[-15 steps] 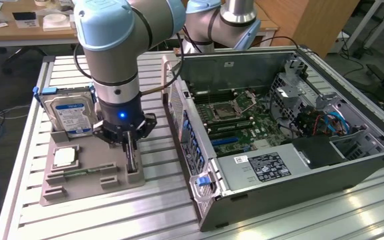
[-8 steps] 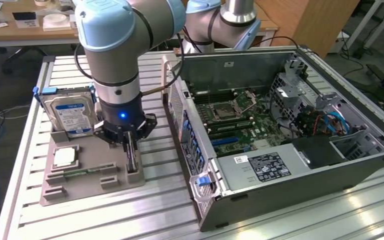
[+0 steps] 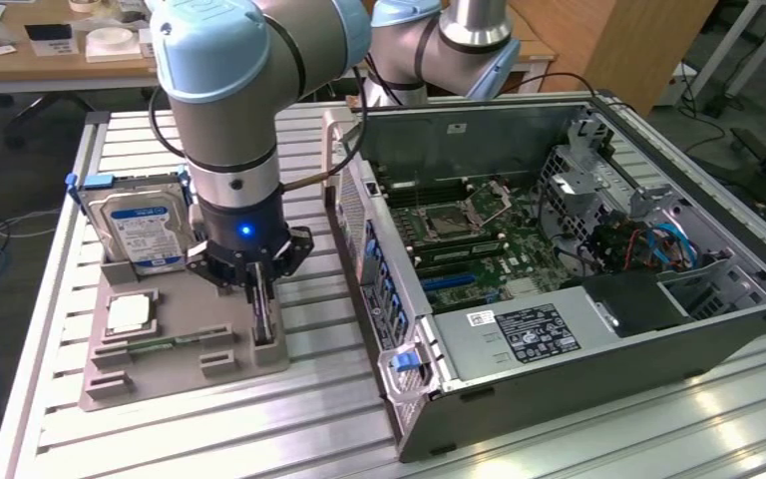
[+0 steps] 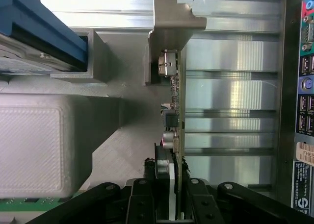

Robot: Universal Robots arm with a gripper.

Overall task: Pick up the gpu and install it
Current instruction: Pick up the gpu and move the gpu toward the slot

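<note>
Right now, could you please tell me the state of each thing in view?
gripper, shut on the gpu
gpu, standing on edge in the gray holder
hard drive, upright in the holder
processor chip, flat on the holder
computer case, on its side, side panel off

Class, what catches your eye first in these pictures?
The big grey-and-blue arm stands over the holder tray at the exterior view's left, its pincer closed on the upright gpu. At that view's right lies the open computer case, motherboard exposed.
</note>
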